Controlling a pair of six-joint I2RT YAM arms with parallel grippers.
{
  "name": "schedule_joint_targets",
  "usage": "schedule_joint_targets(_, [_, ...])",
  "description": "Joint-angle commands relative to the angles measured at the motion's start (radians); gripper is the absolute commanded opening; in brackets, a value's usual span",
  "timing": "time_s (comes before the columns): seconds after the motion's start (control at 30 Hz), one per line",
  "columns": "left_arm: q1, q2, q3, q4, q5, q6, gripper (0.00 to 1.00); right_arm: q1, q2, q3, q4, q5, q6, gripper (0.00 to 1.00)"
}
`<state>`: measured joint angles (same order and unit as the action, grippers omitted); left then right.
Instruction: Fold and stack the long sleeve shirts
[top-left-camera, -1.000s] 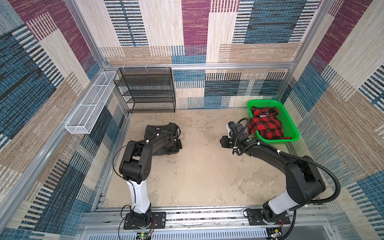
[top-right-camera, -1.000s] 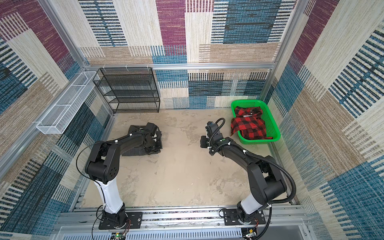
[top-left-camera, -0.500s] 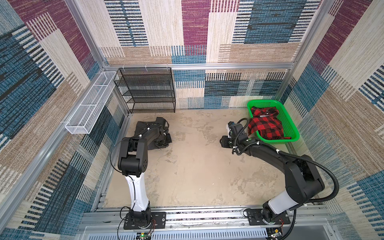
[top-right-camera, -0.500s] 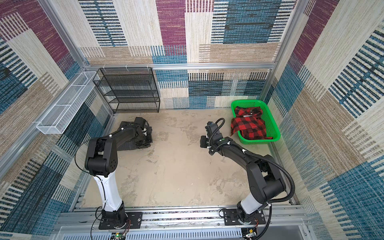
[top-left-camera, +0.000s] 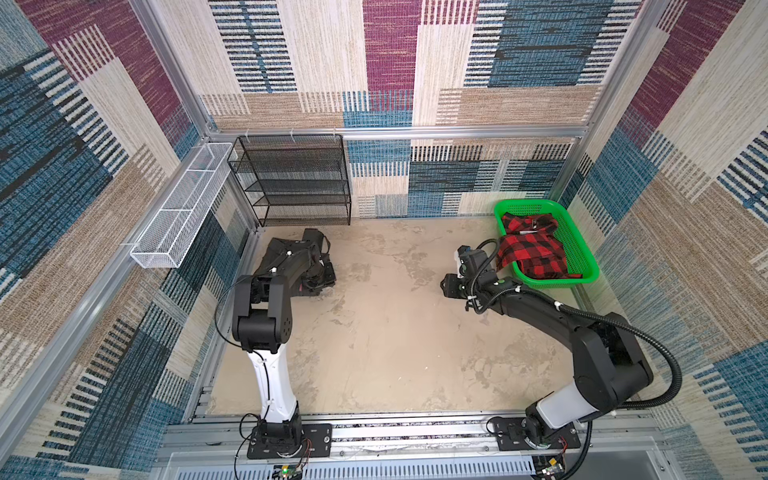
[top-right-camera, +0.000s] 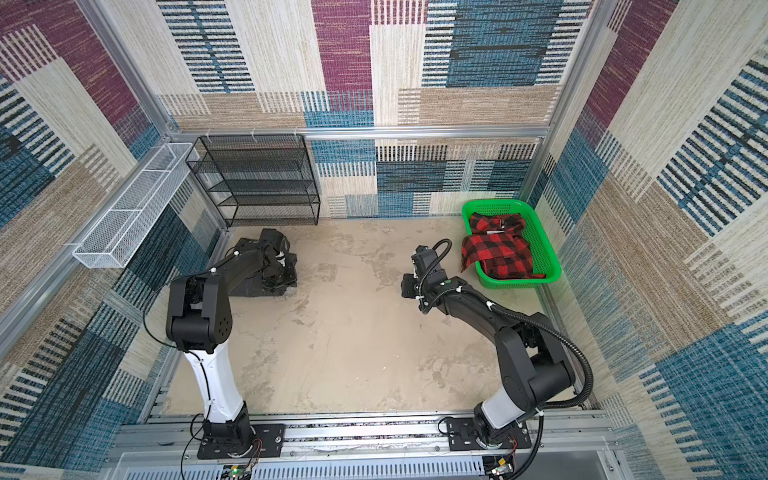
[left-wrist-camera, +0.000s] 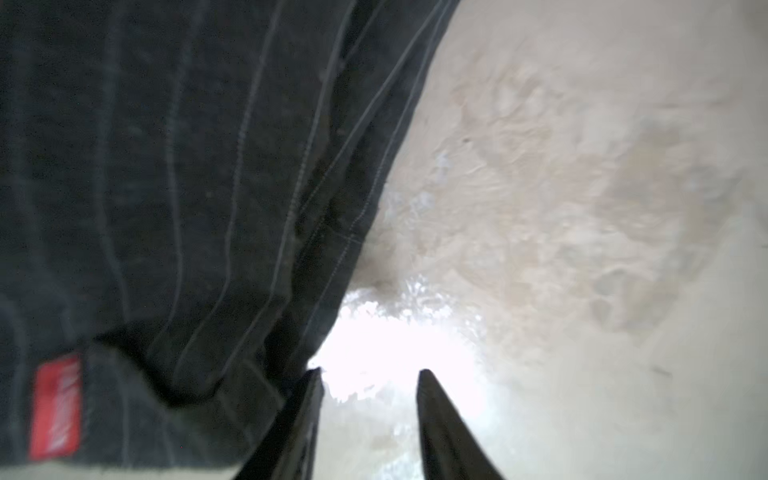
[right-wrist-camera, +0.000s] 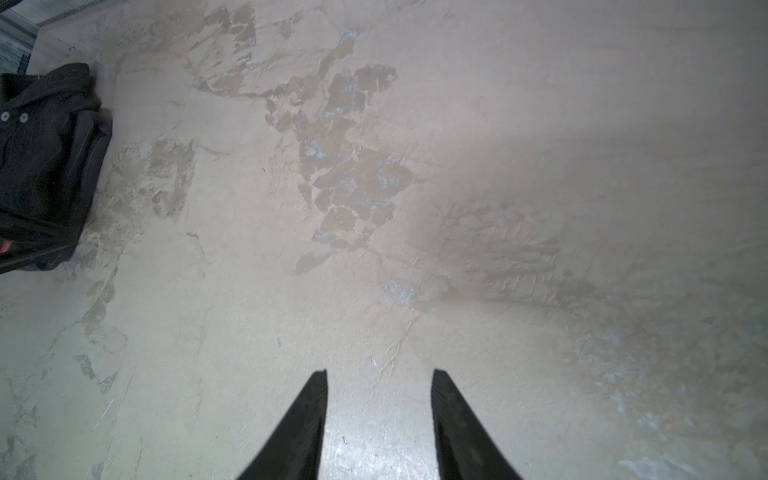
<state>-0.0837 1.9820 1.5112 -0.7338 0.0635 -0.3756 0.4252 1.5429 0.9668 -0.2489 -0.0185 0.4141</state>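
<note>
Charcoal cloth with thin pale pinstripes, the grey shirt (left-wrist-camera: 166, 166) lay folded on the beige tabletop (left-wrist-camera: 582, 166). Its layered edge ran just beside one finger of the left gripper (left-wrist-camera: 370, 370); whether cloth and finger touched could not be told. That gripper's fingers stood partly spread with only bright bare table between them, so they held nothing. A red tag (left-wrist-camera: 56, 407) showed on the shirt, beyond that same finger, away from the gap.

The right gripper (right-wrist-camera: 379, 370) hung over bare tabletop, its fingers likewise parted and empty. The grey shirt lay well ahead of them and off to one side, with its buttons (right-wrist-camera: 12, 117) showing. In both top views the red-and-black check shirt (top-left-camera: 532, 253) was heaped in the green basket (top-left-camera: 579, 245). One flap was draped over the rim nearest the right gripper, on its wrist side rather than ahead of its fingers.

Both shirts looked soft, light and limp, likely to sag and slide layer over layer. The grey shirt would probably hold together only if pinched through its whole folded edge. The check shirt seemed easiest to take by the overhanging flap, or at the collar or shoulder, so that it would hang straight when lifted.
</note>
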Motion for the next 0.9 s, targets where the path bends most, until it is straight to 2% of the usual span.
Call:
schedule_joint_targets(0.0, [-0.010,-0.110,-0.023,-0.018,0.026,0.020,0.94,-0.003,-0.033,-0.022,0.072,0.038,-0.006,0.68])
schedule_joint_targets(0.03, [-0.015,-0.157,-0.037,-0.016,0.037,0.020,1.00,-0.005,-0.045,-0.031,0.087,0.047,-0.012,0.84])
schedule_joint_targets(0.07, [-0.017,-0.200,-0.051,-0.011,0.045,0.023,1.00,-0.010,-0.057,-0.039,0.098,0.050,-0.019,0.97])
schedule_joint_targets(0.1, [-0.019,-0.254,-0.070,0.001,0.060,0.023,1.00,-0.015,-0.070,-0.047,0.111,0.052,-0.030,1.00])
schedule_joint_targets(0.23, [-0.019,-0.481,-0.182,0.079,0.093,0.023,1.00,-0.034,-0.138,-0.092,0.157,0.100,-0.081,1.00])
schedule_joint_targets(0.3, [-0.019,-0.605,-0.269,0.136,0.070,0.023,1.00,-0.044,-0.189,-0.139,0.199,0.147,-0.104,1.00])
schedule_joint_targets(0.43, [-0.018,-0.874,-0.510,0.295,-0.067,0.026,1.00,-0.093,-0.315,-0.275,0.306,0.216,-0.140,1.00])
schedule_joint_targets(0.53, [-0.018,-1.047,-0.702,0.408,-0.174,0.058,1.00,-0.110,-0.404,-0.399,0.414,0.241,-0.213,1.00])
schedule_joint_targets(0.63, [-0.018,-1.184,-0.862,0.484,-0.311,0.066,1.00,-0.114,-0.468,-0.484,0.466,0.315,-0.264,1.00])
schedule_joint_targets(0.77, [-0.018,-1.259,-0.998,0.531,-0.500,0.058,1.00,-0.135,-0.514,-0.571,0.514,0.435,-0.301,1.00])
schedule_joint_targets(0.87, [-0.016,-1.217,-1.069,0.621,-0.546,0.099,1.00,-0.164,-0.547,-0.646,0.592,0.472,-0.331,1.00])
